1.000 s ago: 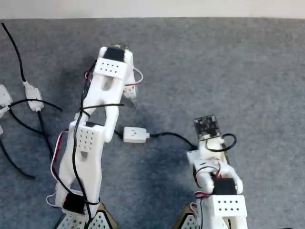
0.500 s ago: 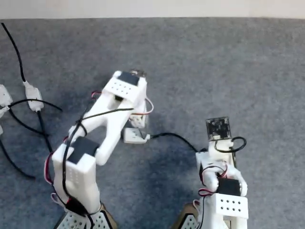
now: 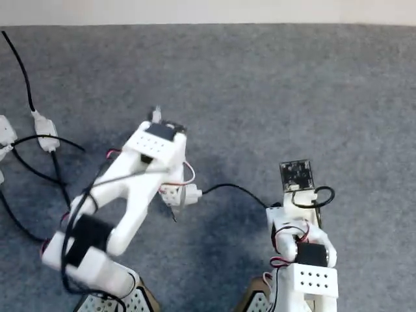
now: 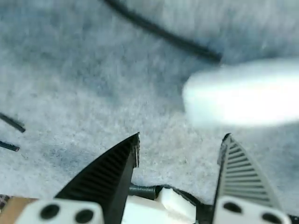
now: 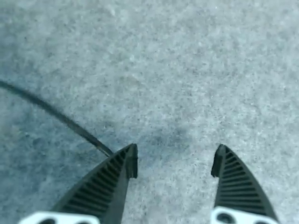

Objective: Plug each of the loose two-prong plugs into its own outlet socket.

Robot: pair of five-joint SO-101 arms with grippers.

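Note:
A white socket block lies mid-table, with a black cord running from it toward the right arm. My left gripper hangs right at the block's left end, partly covering it. In the left wrist view the left gripper is open, and the blurred white block sits just beyond its fingertips, off toward one finger. My right gripper is open over bare carpet, and the black cord ends near one fingertip. A loose white plug with a black cable lies at the far left.
Another white plug piece and tangled black cables crowd the left edge. The grey carpet stretches open across the back and the right.
The left arm has swung back from the far side and brought its gripper over the white block's left end. The right arm shifted slightly to the right, then held still.

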